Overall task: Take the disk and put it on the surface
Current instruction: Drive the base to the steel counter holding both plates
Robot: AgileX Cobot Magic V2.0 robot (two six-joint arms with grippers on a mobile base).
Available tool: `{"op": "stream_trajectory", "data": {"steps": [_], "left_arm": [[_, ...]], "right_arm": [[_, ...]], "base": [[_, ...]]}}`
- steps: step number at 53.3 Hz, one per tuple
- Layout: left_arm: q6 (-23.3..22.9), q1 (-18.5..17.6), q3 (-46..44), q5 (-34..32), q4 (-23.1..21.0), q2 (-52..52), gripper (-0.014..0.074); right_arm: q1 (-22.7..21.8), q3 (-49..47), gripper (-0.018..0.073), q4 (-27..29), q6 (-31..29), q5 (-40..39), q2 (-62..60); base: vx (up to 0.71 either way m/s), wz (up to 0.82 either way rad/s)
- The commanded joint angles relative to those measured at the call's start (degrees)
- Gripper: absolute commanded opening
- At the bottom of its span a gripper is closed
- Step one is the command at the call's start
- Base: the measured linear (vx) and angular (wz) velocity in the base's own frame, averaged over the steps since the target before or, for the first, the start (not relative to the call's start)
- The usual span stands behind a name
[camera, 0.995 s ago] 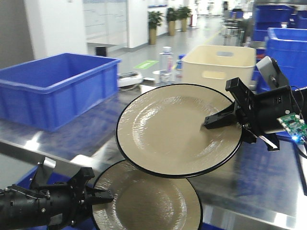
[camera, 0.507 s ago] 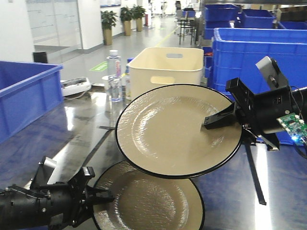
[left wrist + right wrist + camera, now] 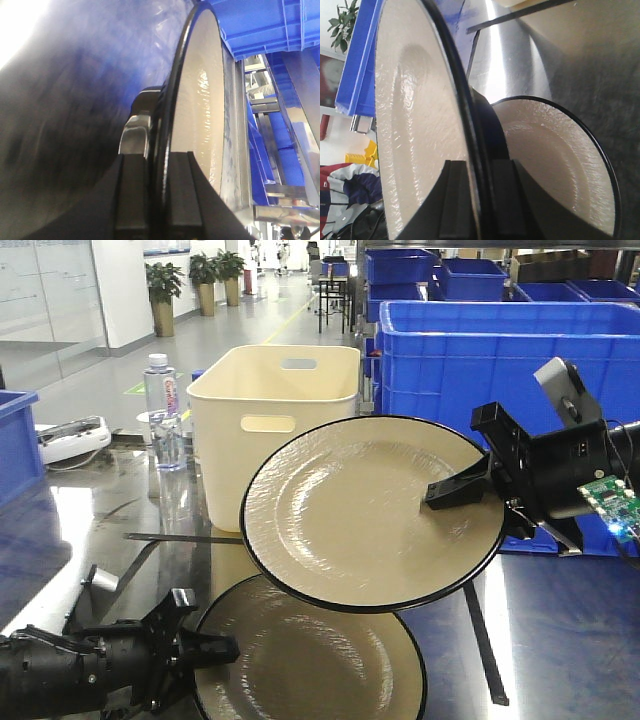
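Right pincer [image 3: 436, 500] is closed on the right rim of the upper disk [image 3: 350, 520], with one finger across the cream face and the other beneath. This disk hangs tilted above the table [image 3: 565, 625], off its dark surface. Left pincer [image 3: 222, 648] is closed on the left rim of the lower disk [image 3: 310, 665]; the left wrist view shows a finger on each side of the black rim. In the front view the upper disk's near edge overlaps the lower disk's far edge; contact between them cannot be determined. Whether the lower disk rests on the table cannot be determined. Behind the disks a cream bin [image 3: 270, 410] stands on the table, with a bottle [image 3: 162, 405] to its left and blue crates [image 3: 470, 350] to its right.
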Motion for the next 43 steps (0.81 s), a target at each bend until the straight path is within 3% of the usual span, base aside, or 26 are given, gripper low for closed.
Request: {"op": "stream_trajectory", "data": {"steps": [1,43], "left_arm": [[-0.61,-0.1,-1.72,3.9,-7.28,-2.91,0.0001],[-0.61,-0.1,-1.72,3.9,-7.28,-2.91,0.0001]], "right_arm": [[-0.2,-2.35,-0.0008,6.81,0.1,-2.6,-2.75],[-0.2,-2.35,-0.0008,6.81,0.1,-2.6,-2.75]], "base": [[0.14,-0.13],[0.09,-0.1]]}}
